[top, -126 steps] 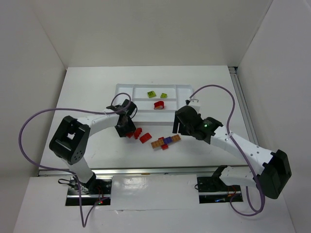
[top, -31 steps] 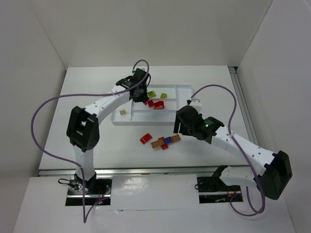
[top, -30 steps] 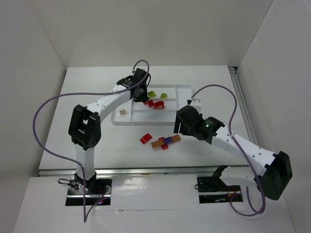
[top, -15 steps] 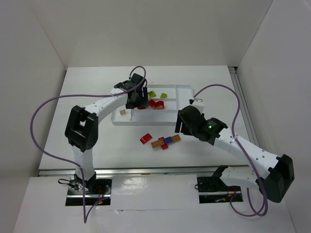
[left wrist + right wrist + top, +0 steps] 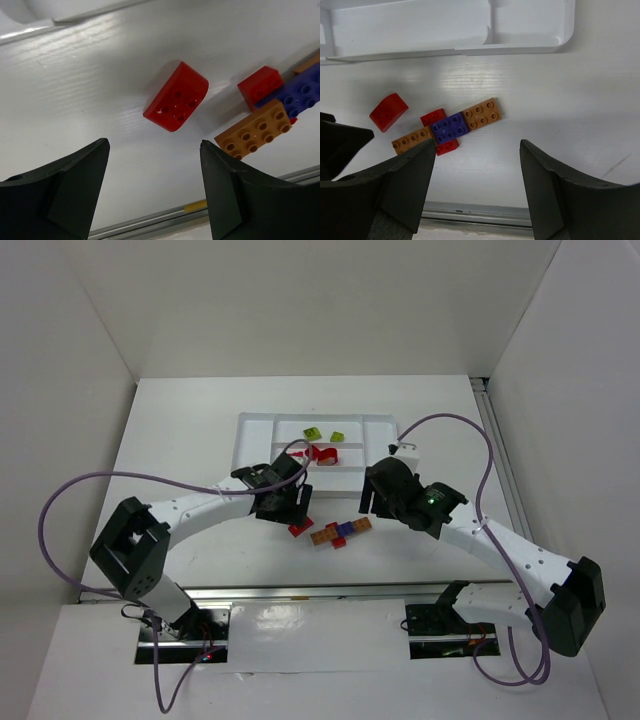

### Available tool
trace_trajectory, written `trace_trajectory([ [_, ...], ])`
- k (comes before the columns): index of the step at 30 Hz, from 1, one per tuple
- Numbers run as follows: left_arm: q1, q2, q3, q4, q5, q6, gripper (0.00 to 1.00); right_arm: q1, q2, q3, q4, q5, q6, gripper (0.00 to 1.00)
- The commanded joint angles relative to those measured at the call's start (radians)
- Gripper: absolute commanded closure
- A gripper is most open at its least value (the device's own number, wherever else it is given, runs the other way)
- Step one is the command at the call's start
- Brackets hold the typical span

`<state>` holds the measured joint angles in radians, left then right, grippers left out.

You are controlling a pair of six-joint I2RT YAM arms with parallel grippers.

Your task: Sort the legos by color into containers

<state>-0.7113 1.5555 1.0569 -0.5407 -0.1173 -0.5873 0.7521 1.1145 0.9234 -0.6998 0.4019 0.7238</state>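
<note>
While the left end effector (image 5: 285,506) hangs low over the counter (image 5: 180,440) with its fingers (image 5: 65,190) spread wide and nothing between them, we see a red curved brick (image 5: 176,96) lying loose on the counter just beyond the gap, close to the near wall of the white tray (image 5: 255,440). Just right of it sits a cluster of bricks (image 5: 342,531): a blue-purple brick (image 5: 449,128) in the middle, an orange-brown brick (image 5: 481,115) touching it at each end, and small red bricks (image 5: 440,117) against its sides. The right end effector (image 5: 375,496) hovers above this cluster, likewise spread and empty. In the tray, two lime green bricks (image 5: 313,434) lie in the far long section, and red bricks (image 5: 322,453) in the section just nearer
</note>
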Motion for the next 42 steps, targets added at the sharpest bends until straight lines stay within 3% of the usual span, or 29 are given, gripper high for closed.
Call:
trace_trajectory([
  [1, -0.034, 0.031, -0.009, 0.088, 0.012, -0.011, 0.16, -0.005, 0.001, 0.003, 0.017, 0.005, 0.005, 0.25],
  [12, -0.047, 0.182, 0.012, 0.105, -0.064, -0.032, 0.17, -0.005, -0.019, -0.006, 0.008, 0.005, 0.014, 0.25],
  [21, -0.056, 0.167, 0.003, 0.105, -0.166, -0.094, 0.42, -0.005, -0.01, -0.006, 0.008, 0.014, 0.014, 0.25],
  [25, -0.056, 0.112, 0.003, 0.105, -0.166, -0.083, 0.59, -0.005, -0.01, -0.006, 0.008, 0.014, 0.014, 0.25],
  [30, -0.065, 0.052, 0.034, 0.059, -0.107, -0.063, 0.67, -0.005, -0.01, -0.006, 0.008, 0.014, 0.014, 0.25],
  [35, -0.065, 0.02, 0.116, 0.048, -0.036, -0.054, 0.67, -0.005, -0.031, -0.006, -0.022, 0.084, 0.058, 0.25],
  [42, -0.051, 0.251, 0.482, 0.039, -0.068, -0.054, 0.67, -0.005, -0.134, 0.005, -0.102, 0.184, 0.134, 0.25],
])
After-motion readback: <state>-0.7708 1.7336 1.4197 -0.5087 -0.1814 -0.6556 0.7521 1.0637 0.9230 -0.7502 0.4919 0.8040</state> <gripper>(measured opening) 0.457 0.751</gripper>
